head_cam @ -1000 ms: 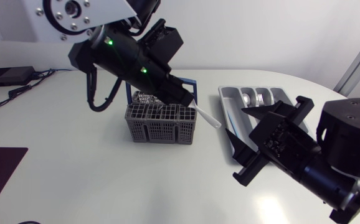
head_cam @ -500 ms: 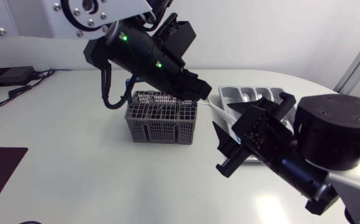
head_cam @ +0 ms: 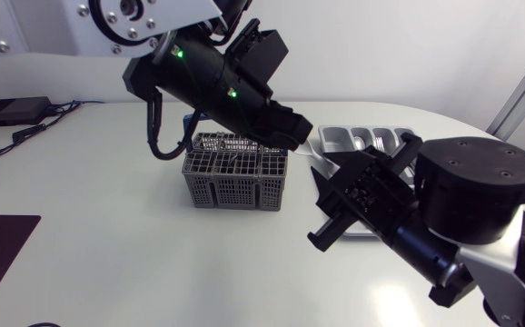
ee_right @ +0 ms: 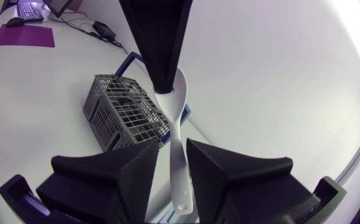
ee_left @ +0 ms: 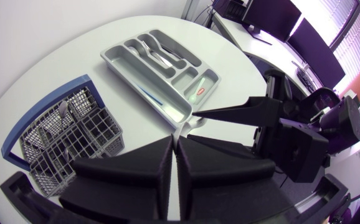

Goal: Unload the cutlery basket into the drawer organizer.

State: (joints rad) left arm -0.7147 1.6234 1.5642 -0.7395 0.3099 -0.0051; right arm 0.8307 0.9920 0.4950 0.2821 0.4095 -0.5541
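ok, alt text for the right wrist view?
A white spoon sits between the open fingers of the right tool, pinched at its far end by the left tool. Beyond it a grey cutlery basket stands on the white table.

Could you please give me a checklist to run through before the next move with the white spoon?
1. Hold: left gripper is shut on the white spoon: ok.
2. Clearance: the spoon is out of the cutlery basket: ok.
3. Alignment: the spoon lies between the fingers of the right gripper: ok.
4. Second grip: right gripper is shut on the spoon: not ok, it is open.
5. Destination: the drawer organizer has a free slot that fits the spoon: cannot tell.
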